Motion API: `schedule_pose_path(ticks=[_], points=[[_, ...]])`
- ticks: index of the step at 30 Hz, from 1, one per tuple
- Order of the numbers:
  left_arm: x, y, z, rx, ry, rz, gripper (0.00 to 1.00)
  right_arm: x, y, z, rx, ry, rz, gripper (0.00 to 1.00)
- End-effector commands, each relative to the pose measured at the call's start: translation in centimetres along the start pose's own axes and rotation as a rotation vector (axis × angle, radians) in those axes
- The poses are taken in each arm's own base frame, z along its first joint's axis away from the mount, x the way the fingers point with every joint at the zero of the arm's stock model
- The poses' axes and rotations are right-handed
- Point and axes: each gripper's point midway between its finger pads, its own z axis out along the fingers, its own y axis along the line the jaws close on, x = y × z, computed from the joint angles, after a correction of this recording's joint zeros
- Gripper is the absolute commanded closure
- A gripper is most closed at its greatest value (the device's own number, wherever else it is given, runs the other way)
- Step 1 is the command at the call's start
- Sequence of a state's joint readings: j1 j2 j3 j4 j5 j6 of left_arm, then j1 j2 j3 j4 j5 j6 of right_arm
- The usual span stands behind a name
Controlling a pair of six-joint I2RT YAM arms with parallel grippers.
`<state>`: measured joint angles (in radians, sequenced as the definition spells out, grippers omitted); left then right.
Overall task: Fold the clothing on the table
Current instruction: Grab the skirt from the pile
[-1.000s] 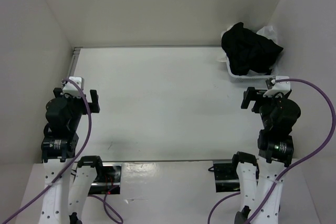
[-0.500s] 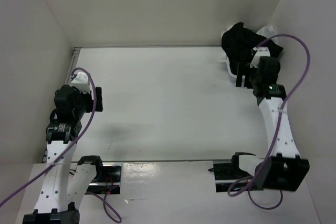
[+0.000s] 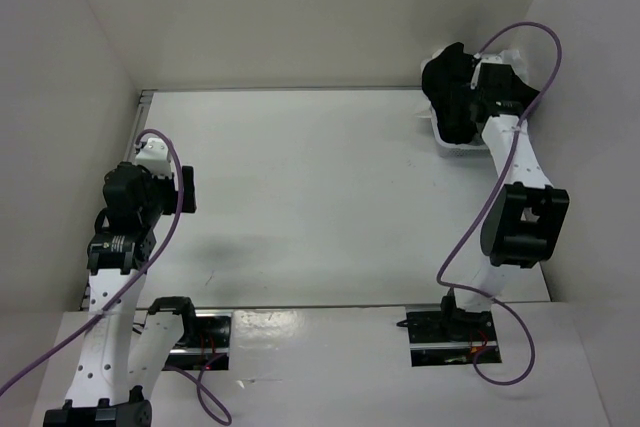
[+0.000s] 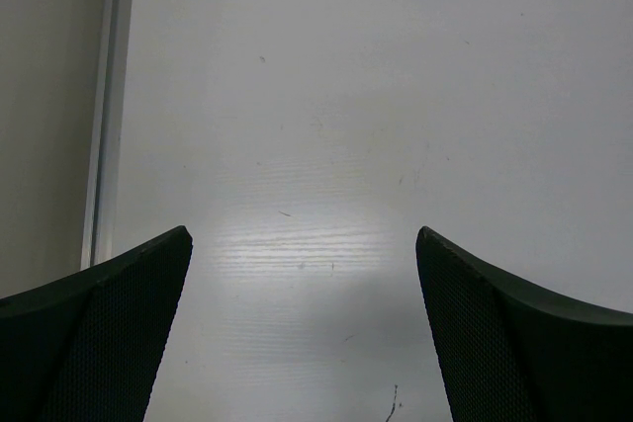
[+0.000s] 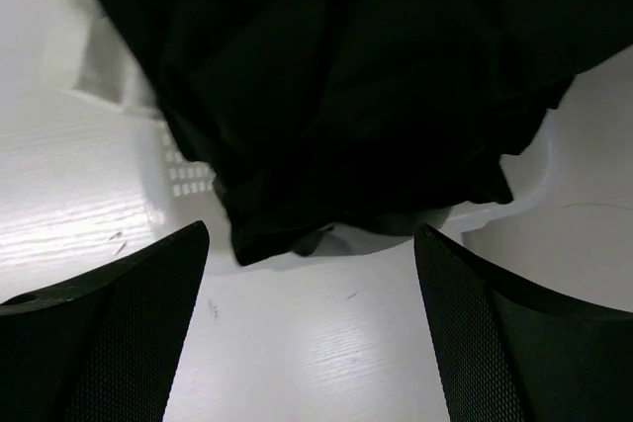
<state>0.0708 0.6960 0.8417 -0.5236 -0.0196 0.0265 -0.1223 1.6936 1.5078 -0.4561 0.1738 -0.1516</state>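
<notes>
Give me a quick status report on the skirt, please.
Left end effector open over the table. Right end effector open above the skirt, bunched in its basket. Nothing gripped, nothing blocking.

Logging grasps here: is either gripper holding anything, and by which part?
Nothing is held. The right gripper stands open over the black skirt in the basket; the left gripper is open over the table.

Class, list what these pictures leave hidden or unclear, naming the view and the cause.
Top view: the skirt is bunched, so waistband and hem cannot be told apart.
Top view: the basket is mostly covered by skirt and right arm.
Right wrist view: the skirt's upper part is cut off by the frame edge.
</notes>
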Motion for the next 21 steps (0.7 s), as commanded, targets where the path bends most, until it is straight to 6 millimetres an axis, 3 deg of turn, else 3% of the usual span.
schedule_pose_path(ticks=[1, 5, 7, 11, 14, 17, 19, 20, 21], points=[[-1.8, 0.2, -0.6, -0.001, -0.057, 0.007, 0.0, -4.3, -3.3, -0.2, 0.081, -0.115, 0.041, 0.12], [-1.8, 0.2, -0.6, -0.001, -0.057, 0.007, 0.0, -4.1, -4.3, 2.1, 0.11, -0.097, 0.052, 0.12], [-1.8, 0.2, -0.6, -0.001, -0.057, 0.007, 0.0, -5.0, -4.4, 2.6, 0.112, -0.109, 0.054, 0.12], [-1.5, 0.2, -0.4, 0.0, -0.048, 0.007, 0.0, -3.7, -3.6, 6.1, 0.094, -0.054, 0.044, 0.12], [-1.5, 0.2, -0.4, 0.0, -0.048, 0.007, 0.0, -3.2, -3.1, 7.4, 0.08, -0.038, 0.05, 0.12], [-1.7, 0.2, -0.4, -0.001, -0.057, 0.007, 0.0, -3.4, -2.9, 8.3, 0.071, -0.039, 0.049, 0.2], [-1.7, 0.2, -0.4, -0.001, -0.057, 0.007, 0.0, -3.6, -2.9, 8.6, 0.072, -0.045, 0.05, 0.35], [-1.7, 0.2, -0.4, -0.001, -0.057, 0.007, 0.0, -3.8, -3.1, 8.7, 0.082, -0.053, 0.052, 0.52], [-1.7, 0.2, -0.4, -0.001, -0.057, 0.007, 0.0, -4.6, -3.2, 8.1, 0.086, -0.076, 0.056, 0.63]])
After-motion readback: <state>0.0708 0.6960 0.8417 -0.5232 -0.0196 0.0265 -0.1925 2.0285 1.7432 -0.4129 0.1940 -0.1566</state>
